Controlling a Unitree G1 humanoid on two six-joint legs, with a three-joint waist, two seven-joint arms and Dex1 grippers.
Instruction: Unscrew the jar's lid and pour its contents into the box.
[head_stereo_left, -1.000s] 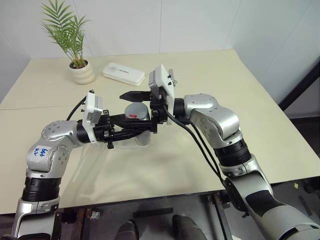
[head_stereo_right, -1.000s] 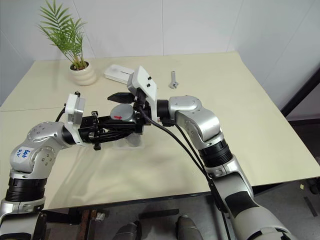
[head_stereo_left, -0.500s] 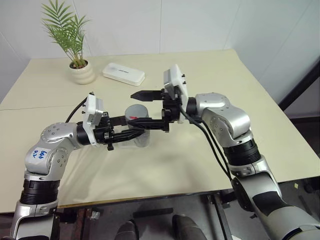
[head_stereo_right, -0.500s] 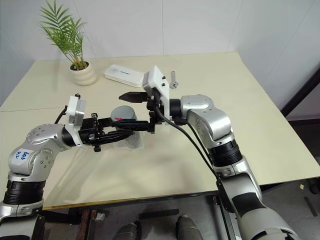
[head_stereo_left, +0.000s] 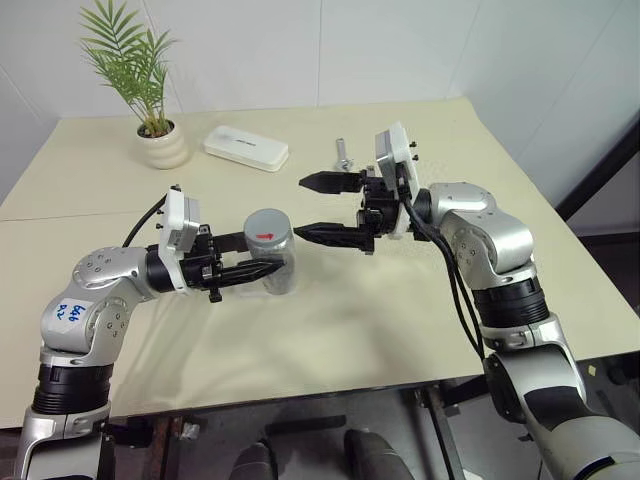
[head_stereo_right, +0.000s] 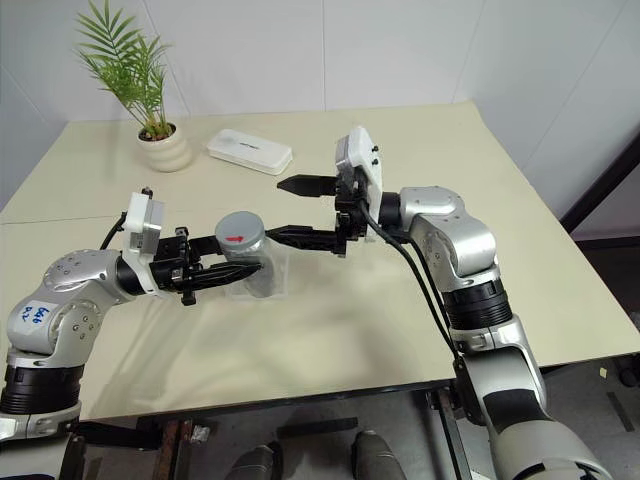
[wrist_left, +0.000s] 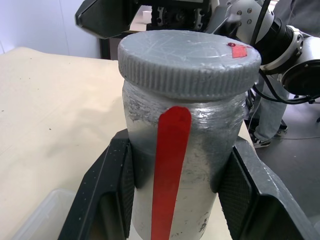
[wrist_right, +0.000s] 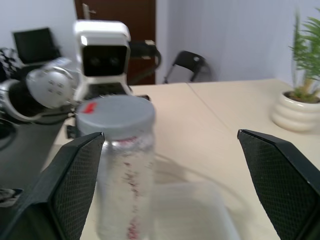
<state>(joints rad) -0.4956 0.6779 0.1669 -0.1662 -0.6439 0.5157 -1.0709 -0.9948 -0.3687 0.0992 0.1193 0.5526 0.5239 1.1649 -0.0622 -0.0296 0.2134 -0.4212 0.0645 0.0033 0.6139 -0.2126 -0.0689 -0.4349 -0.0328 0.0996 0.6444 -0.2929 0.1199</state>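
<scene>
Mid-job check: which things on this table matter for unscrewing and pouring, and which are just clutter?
Job:
- jar, clamped in the left gripper
- grey lid, on the jar
- clear box, on the table behind the jar
- right gripper, open, clear of the lid

Clutter:
- potted plant
- white oblong case
- metal wrench

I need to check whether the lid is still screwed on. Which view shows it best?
Left wrist view: the lid looms close, ribbed edge seated on the jar. Right wrist view shows it blurred; both eye views show only its small top.
</scene>
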